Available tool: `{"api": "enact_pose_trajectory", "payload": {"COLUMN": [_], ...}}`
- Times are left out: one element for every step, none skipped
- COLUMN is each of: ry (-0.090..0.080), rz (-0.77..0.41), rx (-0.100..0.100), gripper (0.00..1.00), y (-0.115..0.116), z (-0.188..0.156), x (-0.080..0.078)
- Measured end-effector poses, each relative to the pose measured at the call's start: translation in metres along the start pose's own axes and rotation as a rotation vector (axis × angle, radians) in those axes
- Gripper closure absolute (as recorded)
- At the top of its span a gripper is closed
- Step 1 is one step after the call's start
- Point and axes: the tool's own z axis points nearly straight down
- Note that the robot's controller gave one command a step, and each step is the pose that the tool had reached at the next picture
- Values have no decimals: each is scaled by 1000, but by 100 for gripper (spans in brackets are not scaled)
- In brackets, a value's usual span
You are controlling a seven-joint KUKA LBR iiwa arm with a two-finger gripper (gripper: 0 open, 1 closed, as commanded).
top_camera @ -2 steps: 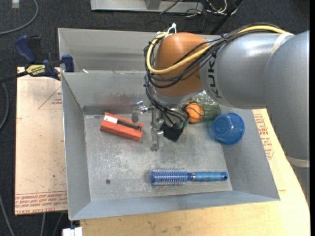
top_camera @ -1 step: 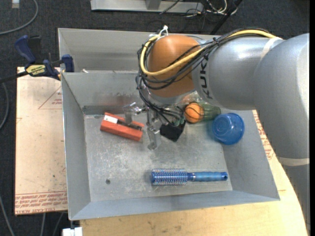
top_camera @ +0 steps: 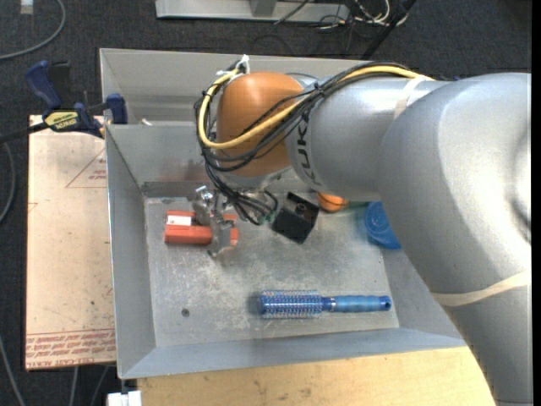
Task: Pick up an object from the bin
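The gripper (top_camera: 216,224) sits low against the right end of an orange block (top_camera: 184,232); I cannot tell how far open it is. On the grey bin (top_camera: 254,269) floor, a black box (top_camera: 296,219) lies to its right and a blue hairbrush (top_camera: 292,304) nearer the front

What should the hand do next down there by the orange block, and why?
Probably close. The hand sits low over one end of the orange block, which lies flat on the bin floor, and its fingers seem to stand open on either side of it, so closing should grip the block before any lift.
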Motion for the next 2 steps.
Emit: {"api": "enact_pose_trajectory", "payload": {"ry": [0,-10], "rz": [1,14], "rx": [0,1], "gripper": [100,100], "y": [0,-1], "z": [0,-177], "x": [0,-11]}}
